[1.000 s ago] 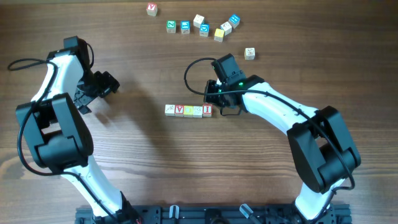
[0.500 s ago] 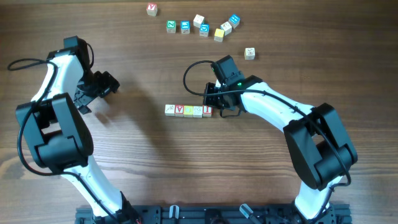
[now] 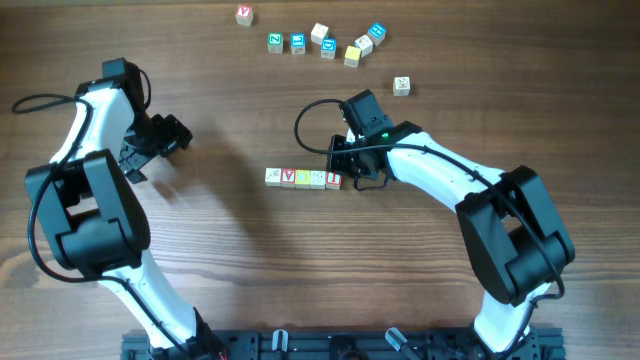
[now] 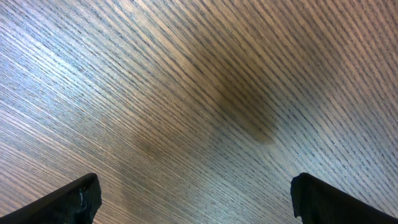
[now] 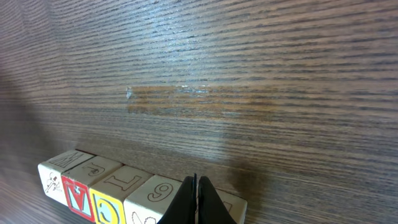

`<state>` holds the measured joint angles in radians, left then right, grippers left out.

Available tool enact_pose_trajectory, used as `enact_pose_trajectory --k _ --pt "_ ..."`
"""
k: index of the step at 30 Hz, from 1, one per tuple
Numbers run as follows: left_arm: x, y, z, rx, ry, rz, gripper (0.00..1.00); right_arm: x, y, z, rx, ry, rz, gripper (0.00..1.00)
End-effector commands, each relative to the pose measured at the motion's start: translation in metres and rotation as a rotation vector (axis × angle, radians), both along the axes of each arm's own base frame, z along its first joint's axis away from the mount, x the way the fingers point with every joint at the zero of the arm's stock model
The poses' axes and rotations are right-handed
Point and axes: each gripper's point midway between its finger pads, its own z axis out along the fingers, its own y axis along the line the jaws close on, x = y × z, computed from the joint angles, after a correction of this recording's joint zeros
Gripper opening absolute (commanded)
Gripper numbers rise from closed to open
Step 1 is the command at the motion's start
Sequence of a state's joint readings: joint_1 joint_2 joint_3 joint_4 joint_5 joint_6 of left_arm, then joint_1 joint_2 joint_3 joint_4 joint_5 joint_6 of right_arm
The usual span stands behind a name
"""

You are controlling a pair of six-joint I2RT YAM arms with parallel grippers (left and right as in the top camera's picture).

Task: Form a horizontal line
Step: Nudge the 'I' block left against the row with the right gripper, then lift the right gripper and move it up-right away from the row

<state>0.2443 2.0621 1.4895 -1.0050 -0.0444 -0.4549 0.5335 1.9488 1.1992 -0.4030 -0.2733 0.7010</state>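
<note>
Row of cubes (image 3: 302, 178) lay near table centre, running 9 to 3 o'clock, cubes touching (red "V" cube (image 3: 289, 177) second from the 9 o'clock end, red "I" cube (image 3: 333, 181) at the 3 o'clock end). Right gripper (image 3: 338, 170) was clenched on nothing, tips at the "I" cube, contact unclear. Left gripper (image 3: 176, 133) was released wide toward 9 o'clock, well apart. Loose cubes (image 3: 328, 44) sat at 12 o'clock.

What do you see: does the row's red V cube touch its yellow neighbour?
Touching: right wrist view shows red V cube flush against yellow cube, no gap.
</note>
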Motion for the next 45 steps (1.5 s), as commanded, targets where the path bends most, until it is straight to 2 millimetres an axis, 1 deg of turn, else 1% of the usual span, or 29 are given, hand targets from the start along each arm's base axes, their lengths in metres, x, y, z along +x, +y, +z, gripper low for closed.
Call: enact_pose_trajectory --k 1,13,17,21,23,25,27,31,35,45 --pt "0.000 0.003 0.003 0.011 -0.006 0.005 1.00 -0.003 0.002 -0.005 0.005 0.014 0.027 0.04" --pt "0.000 0.003 0.003 0.011 -0.006 0.005 1.00 -0.002 0.004 -0.004 0.014 0.008 0.037 0.04" --pt "0.000 0.003 0.003 0.011 -0.006 0.005 1.00 0.014 -0.006 -0.004 -0.041 -0.056 -0.016 0.04" --pt "0.000 0.003 0.003 0.011 -0.006 0.005 1.00 0.025 -0.021 -0.006 -0.092 -0.073 -0.130 0.04" --pt "0.000 0.003 0.003 0.011 -0.006 0.005 1.00 0.021 -0.035 -0.012 -0.135 -0.028 -0.232 0.04" --pt "0.000 0.003 0.003 0.011 -0.006 0.005 1.00 0.018 -0.041 -0.014 -0.144 0.004 -0.270 0.04" --pt "0.000 0.003 0.003 0.011 -0.006 0.005 1.00 0.009 -0.047 -0.018 -0.159 0.056 -0.305 0.04" --pt "0.000 0.003 0.003 0.011 -0.006 0.005 1.00 -0.009 -0.036 -0.019 -0.113 0.134 -0.217 0.04" --pt "0.000 0.003 0.003 0.011 -0.006 0.005 1.00 -0.018 -0.022 -0.016 -0.053 0.155 -0.113 0.04" --pt "0.000 0.003 0.003 0.011 -0.006 0.005 1.00 -0.017 -0.020 -0.014 -0.041 0.146 -0.098 0.04"
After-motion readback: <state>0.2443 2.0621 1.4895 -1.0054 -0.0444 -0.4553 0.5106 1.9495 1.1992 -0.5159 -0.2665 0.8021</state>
